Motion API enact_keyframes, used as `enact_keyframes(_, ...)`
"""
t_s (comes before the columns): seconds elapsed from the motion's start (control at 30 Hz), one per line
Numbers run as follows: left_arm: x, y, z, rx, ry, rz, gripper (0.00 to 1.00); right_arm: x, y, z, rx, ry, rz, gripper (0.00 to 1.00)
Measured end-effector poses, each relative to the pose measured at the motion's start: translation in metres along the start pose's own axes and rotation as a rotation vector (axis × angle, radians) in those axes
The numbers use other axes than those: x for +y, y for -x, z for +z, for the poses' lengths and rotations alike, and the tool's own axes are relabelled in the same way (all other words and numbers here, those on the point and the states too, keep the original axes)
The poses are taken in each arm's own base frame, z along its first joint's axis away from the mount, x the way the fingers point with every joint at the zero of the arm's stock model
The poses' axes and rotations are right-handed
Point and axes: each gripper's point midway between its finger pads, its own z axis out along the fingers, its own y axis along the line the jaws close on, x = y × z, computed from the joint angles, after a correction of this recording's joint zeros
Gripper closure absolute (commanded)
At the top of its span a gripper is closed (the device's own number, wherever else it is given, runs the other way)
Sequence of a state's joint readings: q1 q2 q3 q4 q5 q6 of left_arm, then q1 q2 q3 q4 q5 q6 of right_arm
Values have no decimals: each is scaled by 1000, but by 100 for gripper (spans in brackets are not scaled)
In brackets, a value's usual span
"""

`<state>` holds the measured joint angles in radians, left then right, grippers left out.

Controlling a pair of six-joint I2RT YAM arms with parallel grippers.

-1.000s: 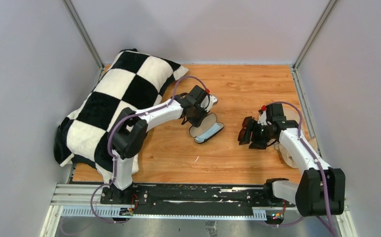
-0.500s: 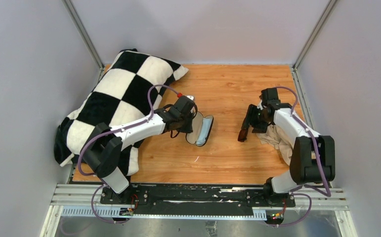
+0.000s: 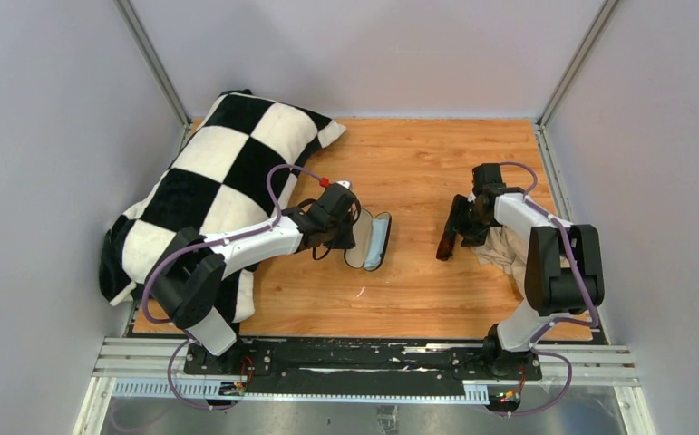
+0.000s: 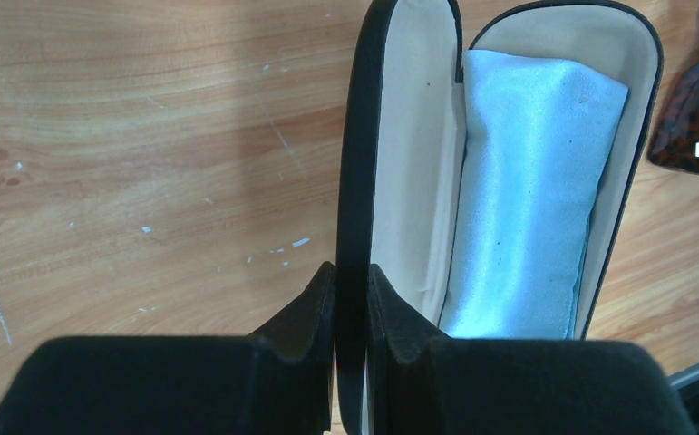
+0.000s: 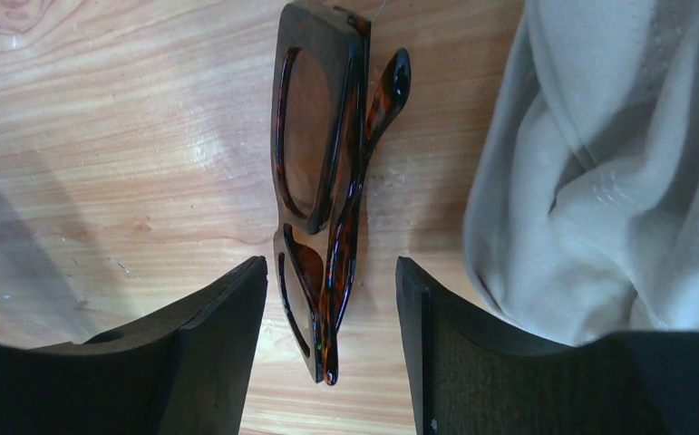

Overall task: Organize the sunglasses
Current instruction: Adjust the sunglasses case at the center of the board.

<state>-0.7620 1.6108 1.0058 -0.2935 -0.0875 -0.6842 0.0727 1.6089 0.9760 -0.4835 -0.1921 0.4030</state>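
The sunglasses (image 5: 323, 199), folded, with a tortoiseshell brown frame and brownish lenses, lie on the wooden table (image 3: 418, 172). My right gripper (image 5: 327, 299) is open and its fingers straddle their near end without touching. In the top view the sunglasses (image 3: 446, 241) lie just left of my right gripper (image 3: 463, 222). The black hard case (image 4: 509, 172) lies open, showing its beige lining, with a light blue cloth (image 4: 527, 190) in one half. My left gripper (image 4: 352, 299) is shut on the edge of the case's other half. The case (image 3: 370, 240) sits mid-table.
A crumpled beige cloth (image 3: 506, 252) lies right of the sunglasses, close to my right finger (image 5: 509, 362). A large black-and-white checked pillow (image 3: 228, 172) covers the table's left side. Metal posts and grey walls close in the table.
The left gripper has turned the case from slanted to nearly straight and pulled it slightly left. The right arm has moved down; the sunglasses now lie on the table.
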Motion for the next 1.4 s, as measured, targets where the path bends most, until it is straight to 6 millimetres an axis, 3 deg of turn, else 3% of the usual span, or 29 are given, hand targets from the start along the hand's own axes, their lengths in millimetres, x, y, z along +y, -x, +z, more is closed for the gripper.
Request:
enact_keyframes(0.37,-4,3,0,-14,-1,6,100,1,21,12,-78,-16,66,51)
enact_keyframes(0.93,6,-13,29,29,82,-4,100,9,17,17,-78,-25,68,61)
enact_keyframes(1.27,-13,-13,34,42,55,30,100,10,18,17,-84,-23,68,62)
enact_keyframes(1.4,-18,-17,36,53,47,47,89,10,18,18,-83,-22,68,62)
